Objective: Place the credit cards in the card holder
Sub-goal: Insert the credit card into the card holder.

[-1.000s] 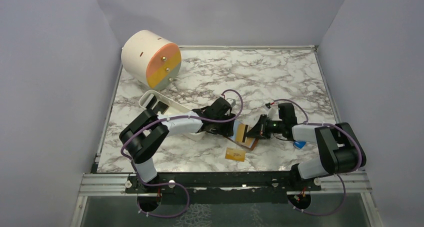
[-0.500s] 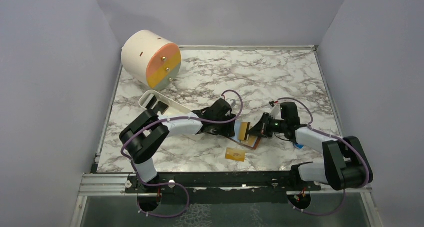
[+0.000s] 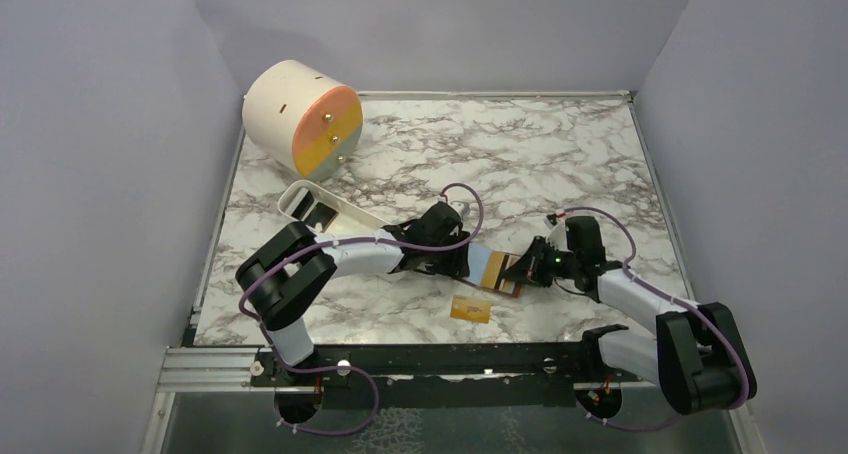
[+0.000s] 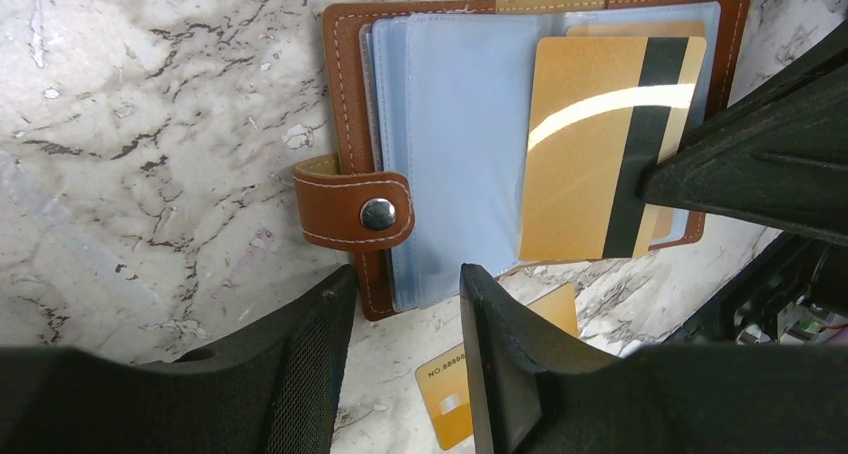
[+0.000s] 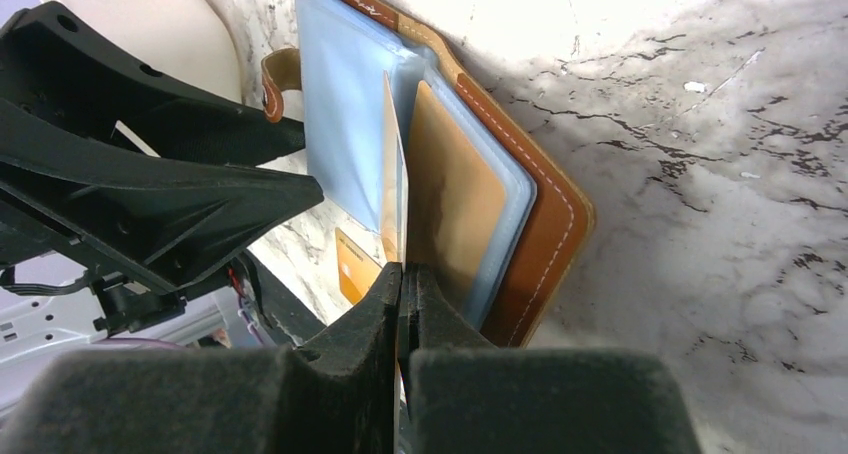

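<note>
Now my right gripper (image 5: 402, 274) pinches a gold card (image 4: 600, 144) edge-on over the open holder (image 4: 345, 94), by the table's (image 3: 560, 154) near edge. The sleeves (image 4: 460, 104) lie straight ahead of it, toward the left gripper (image 4: 405, 289), which is spread at the tab side.

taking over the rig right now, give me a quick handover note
Right gripper: shut on a gold card, held on edge over the open card holder, not yet in a pocket.
Left gripper: open, fingers at the holder's edge by the snap tab, gripping nothing.
Done: a pocketed card appears to sit behind the right-hand sleeve.
Left: seat the held card, then pick the loose card off the table and pocket it.
</note>
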{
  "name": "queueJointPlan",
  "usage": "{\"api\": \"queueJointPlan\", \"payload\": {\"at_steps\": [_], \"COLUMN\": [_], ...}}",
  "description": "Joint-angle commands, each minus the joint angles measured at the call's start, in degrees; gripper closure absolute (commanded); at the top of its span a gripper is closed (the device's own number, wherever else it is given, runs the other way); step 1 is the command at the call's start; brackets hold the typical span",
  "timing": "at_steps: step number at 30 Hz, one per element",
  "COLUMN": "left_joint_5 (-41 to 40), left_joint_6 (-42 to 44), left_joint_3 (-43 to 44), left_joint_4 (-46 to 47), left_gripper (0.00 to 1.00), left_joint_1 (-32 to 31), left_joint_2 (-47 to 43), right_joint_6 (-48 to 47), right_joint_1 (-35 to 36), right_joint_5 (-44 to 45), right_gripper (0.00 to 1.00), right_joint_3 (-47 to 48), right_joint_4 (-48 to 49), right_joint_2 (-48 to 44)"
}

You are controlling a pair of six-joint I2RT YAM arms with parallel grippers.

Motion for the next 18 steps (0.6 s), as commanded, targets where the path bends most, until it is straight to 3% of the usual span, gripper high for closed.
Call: {"api": "queueJointPlan", "payload": {"at_steps": [1,7,18], "left_joint_5": [0.7,0.5,0.5], "left_joint_6": [-1.0,-1.2,-1.9], "left_joint_3": [-2.3,-2.4,-2.6], "left_joint_4": [-3.8,-3.8,-3.7], "left_gripper": [0.55,0.56,0.57], "left_joint_1": [-1.0,-1.3,-1.8], "left_joint_2": [0.0,0.0,-0.2], "right_joint_6": [0.8,1.4,10.0], "right_joint_1": [0.0,0.0,0.0], "right_joint_5": [3.5,6.5,4.4], "right_gripper": [0.99,0.99,0.99], "right_joint_3": [-0.5,-1.6,-6.7], "right_joint_4": [-1.7,0.0,10.4], "right_joint_2": [-2.1,-3.8,-5.5]}}
